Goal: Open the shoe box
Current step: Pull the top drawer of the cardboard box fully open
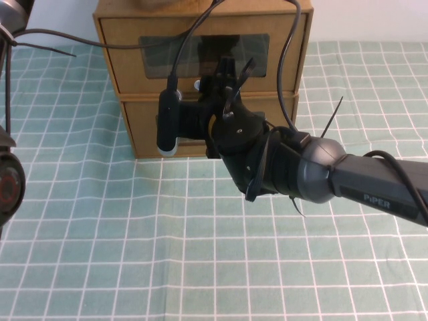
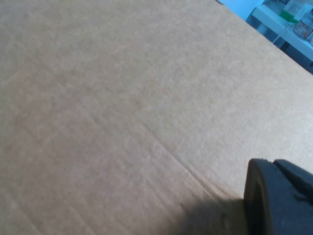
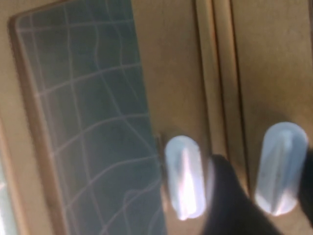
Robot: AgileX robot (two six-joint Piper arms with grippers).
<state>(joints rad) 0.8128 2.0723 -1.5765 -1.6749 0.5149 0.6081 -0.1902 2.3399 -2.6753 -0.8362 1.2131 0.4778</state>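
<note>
The desk [image 1: 80,254] has a green checked cloth on it. The box [image 1: 120,40] stands at 12 o'clock on the desk, far from the robot. It is brown card and has two drawers, one on top of the other (the top one has a dark window [image 1: 204,53]). Both drawers look shut, with flat fronts and no gap.

The right arm [image 1: 321,170] comes in from 4 o'clock and reaches to the front of the box. The right claw [image 3: 232,171] is right up against that front, near the line where the two drawers meet. Its two dark fingertips [image 3: 183,176] are partly apart, not wide and not closed. A pale pull sits between them. They do not seem to squeeze it.

The left arm [image 1: 8,180] waits at 9 o'clock, at the edge of the desk. The left claw [image 2: 279,200] is close to plain brown card. I cannot tell if it is wide or narrow.

So I think the job has only just begun. The claw is in place, but nothing is open. It has yet to grab the pull and slide a drawer out.
</note>
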